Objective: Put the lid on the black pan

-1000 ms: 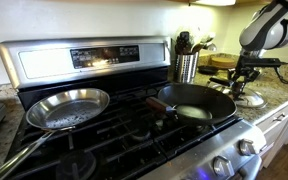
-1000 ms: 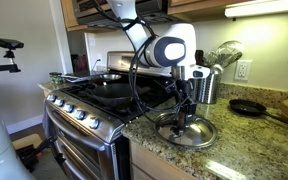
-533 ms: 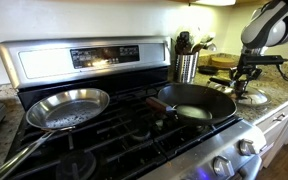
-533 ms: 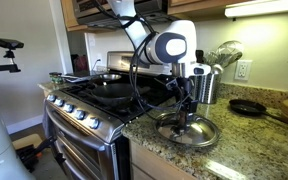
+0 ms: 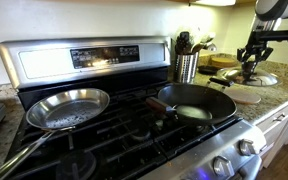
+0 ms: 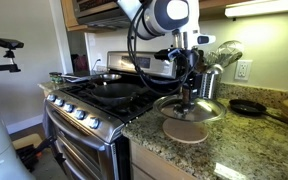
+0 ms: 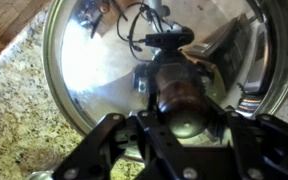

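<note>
The silvery domed lid (image 5: pixel 256 79) hangs level in the air by its dark knob, just above the flat tan disc (image 5: pixel 246 95) on the granite counter. My gripper (image 5: pixel 252 64) is shut on the knob from above. Both also show in an exterior view, gripper (image 6: pixel 187 90) over lid (image 6: pixel 190 108). In the wrist view the lid (image 7: pixel 94 60) fills the frame, with the knob (image 7: pixel 179 92) between my fingers. The black pan (image 5: pixel 196 102) sits empty on the stove's near burner, handle pointing left, well to the left of the lid.
A shiny steel pan (image 5: pixel 69 107) sits on the stove's left burner. A metal utensil holder (image 5: pixel 187 64) stands on the counter between stove and lid. The tan disc (image 6: pixel 187 130) lies under the lid. A small dark skillet (image 6: pixel 249 106) lies further along the counter.
My gripper has risen with the lid, lifting it off the tan disc, which now shows bare beneath it. The pans on the stove have not moved.
</note>
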Available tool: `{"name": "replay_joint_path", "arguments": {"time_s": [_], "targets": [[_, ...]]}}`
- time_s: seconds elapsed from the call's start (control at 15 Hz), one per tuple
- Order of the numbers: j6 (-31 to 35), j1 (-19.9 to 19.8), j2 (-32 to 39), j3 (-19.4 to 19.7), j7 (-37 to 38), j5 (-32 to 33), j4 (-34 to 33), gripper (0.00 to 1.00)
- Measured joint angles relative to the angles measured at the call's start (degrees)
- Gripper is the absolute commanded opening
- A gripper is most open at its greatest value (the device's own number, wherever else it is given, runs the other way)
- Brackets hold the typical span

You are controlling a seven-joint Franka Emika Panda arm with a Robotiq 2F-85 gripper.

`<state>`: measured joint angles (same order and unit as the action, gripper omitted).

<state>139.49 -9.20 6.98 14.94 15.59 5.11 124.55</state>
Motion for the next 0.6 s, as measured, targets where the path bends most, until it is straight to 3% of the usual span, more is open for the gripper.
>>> {"name": "replay_joint_path", "arguments": {"time_s": [0.6], "targets": [[-8.3, 0.3, -12.3, -5.9, -4.5, 0.2, 0.0, 0.19]]}}
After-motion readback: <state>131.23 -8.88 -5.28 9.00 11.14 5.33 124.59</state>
